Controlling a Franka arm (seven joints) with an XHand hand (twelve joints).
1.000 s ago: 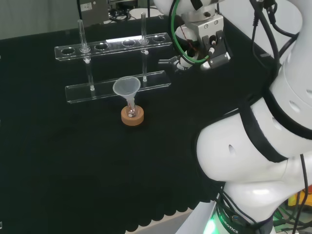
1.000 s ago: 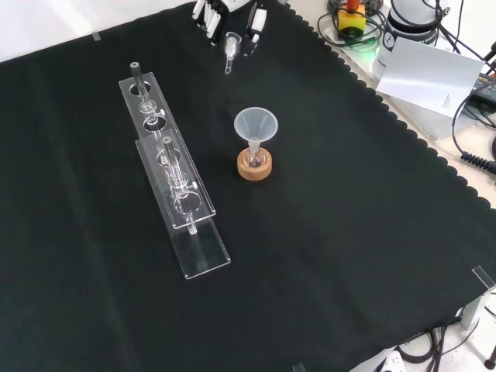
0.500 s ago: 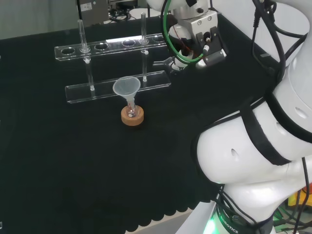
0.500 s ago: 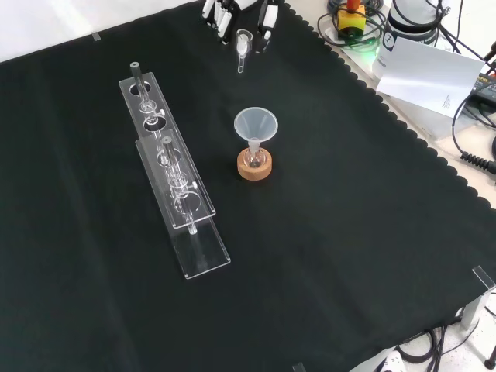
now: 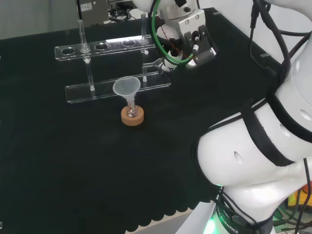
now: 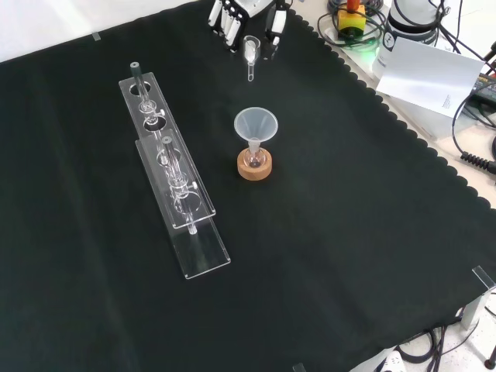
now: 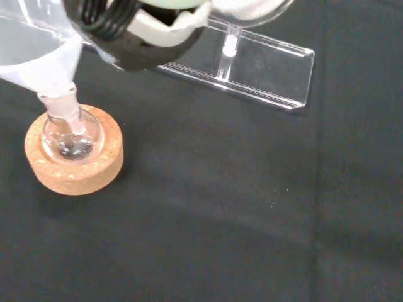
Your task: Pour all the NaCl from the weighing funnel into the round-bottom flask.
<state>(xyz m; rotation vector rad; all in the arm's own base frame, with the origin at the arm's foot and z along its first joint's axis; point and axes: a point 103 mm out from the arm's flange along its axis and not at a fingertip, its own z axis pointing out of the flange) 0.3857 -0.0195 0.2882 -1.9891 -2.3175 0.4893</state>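
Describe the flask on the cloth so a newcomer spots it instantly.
Find the long clear rack on the black cloth. Right of it in the front view sits a cork ring holding a small round flask. No other piece has a clear funnel in its neck.

A bench covered in black cloth [image 6: 349, 232]. On it stand a clear rack [image 6: 177, 194] and, beside it, a cork ring [image 6: 254, 167].
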